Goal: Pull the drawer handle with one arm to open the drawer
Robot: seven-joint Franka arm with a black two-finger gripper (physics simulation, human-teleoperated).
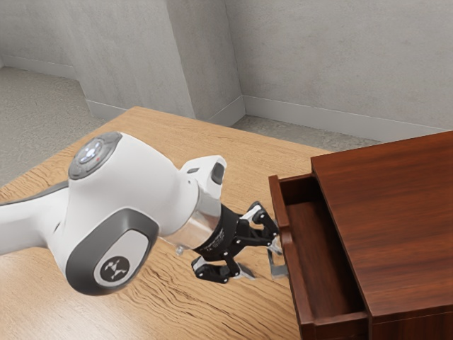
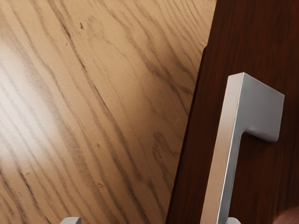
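Sitting partway out of the dark wood cabinet [image 1: 396, 212], the drawer [image 1: 283, 205] has its front panel pushed toward the exterior view's left, so the cavity behind it is open from above. What shows inside is bare dark wood floor and side walls. The silver bar handle [image 1: 278, 263] is on the outer face of the front panel, low on it. In the wrist view the handle [image 2: 229, 154] runs along the drawer front [image 2: 252, 46], with one bent end fixed to the wood. The black gripper [image 1: 256, 253] is right at the front panel, level with the handle. Its fingers are spread wide: two metal fingertips [image 2: 70, 220] sit far apart at the wrist view's edge, one over the table, the other beside the bar. It is not clamped on the bar. The white arm [image 1: 120, 212] comes in from the exterior view's left, low over the light wood table [image 1: 177, 134]. The cabinet stands on that table at the exterior view's right.
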